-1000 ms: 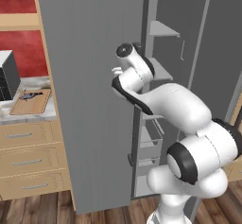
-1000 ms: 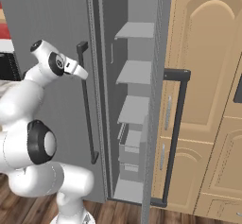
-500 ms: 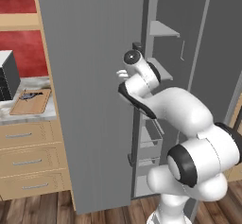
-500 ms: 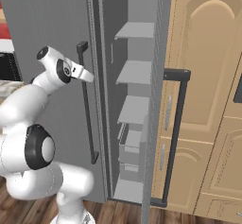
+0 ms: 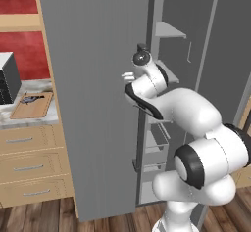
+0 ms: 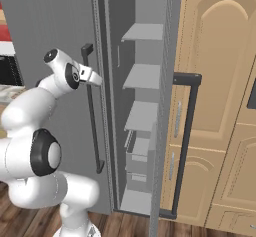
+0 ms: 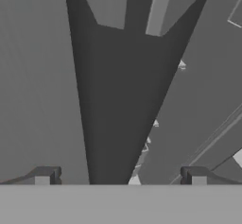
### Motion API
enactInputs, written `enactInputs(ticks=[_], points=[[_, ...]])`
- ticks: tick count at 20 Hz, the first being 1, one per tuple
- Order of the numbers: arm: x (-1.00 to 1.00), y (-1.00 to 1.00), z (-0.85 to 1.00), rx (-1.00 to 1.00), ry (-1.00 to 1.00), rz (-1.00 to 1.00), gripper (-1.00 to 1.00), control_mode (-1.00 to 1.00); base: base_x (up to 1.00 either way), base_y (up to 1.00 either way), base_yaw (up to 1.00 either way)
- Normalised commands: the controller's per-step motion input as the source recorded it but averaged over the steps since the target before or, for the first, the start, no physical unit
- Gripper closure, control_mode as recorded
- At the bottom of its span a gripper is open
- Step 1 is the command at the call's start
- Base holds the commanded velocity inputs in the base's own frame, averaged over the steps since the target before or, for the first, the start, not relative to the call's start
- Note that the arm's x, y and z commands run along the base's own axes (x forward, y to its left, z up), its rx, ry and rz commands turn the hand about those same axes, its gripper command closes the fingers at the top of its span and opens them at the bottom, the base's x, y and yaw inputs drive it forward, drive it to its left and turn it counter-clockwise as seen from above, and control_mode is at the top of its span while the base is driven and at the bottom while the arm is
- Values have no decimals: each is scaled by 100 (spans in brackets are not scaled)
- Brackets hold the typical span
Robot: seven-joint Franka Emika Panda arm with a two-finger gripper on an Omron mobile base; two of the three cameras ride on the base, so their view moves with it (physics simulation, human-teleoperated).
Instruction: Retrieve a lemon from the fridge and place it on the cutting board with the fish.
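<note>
1. The gripper [image 7: 120, 178] has its jaws spread wide and carries nothing; its two dark fingertips [image 7: 45, 175] stand far apart at the bottom of the hand view, aimed into the dark gap between the fridge doors.
2. In the right base view the gripper [image 6: 92, 76] sits just beside the upper end of the dark bar handle [image 6: 92, 111] on the left fridge door, at the edge of the opening.
3. The fridge [image 6: 55, 21] stands partly open. Pale inner shelves [image 6: 142, 76] and a lower drawer [image 6: 137, 151] are visible; the right door [image 6: 167, 106] stands edge-on toward the camera.
4. The lemon cannot be located; no yellow fruit shows on the visible shelves.
5. Handling estimate for the lemon: light, firm and round with a smooth rind, so it may roll or slip. Grip it across its widest middle with moderate force.
6. The cutting board [image 5: 32, 106] lies on the counter far to the left, next to the microwave [image 5: 7, 77], with the fish [image 5: 30, 98] on it.
7. Compared with one second earlier, the hand is further toward the opening. The doors, shelves and board are unchanged.
</note>
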Motion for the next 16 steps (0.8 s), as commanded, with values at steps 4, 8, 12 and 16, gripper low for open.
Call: enactInputs(ticks=[4, 8, 12, 16], points=[[26, 0, -4, 0, -21, 21, -100, -100, 0, 0, 0], [21, 0, -12, 0, -29, 22, 100, -100, 0, 0, 0], [4, 0, -10, 0, -35, 19, 100, -100, 0, 0, 0], [0, -26, -86, 1, -50, 17, 100, -100, 0, 0, 0]])
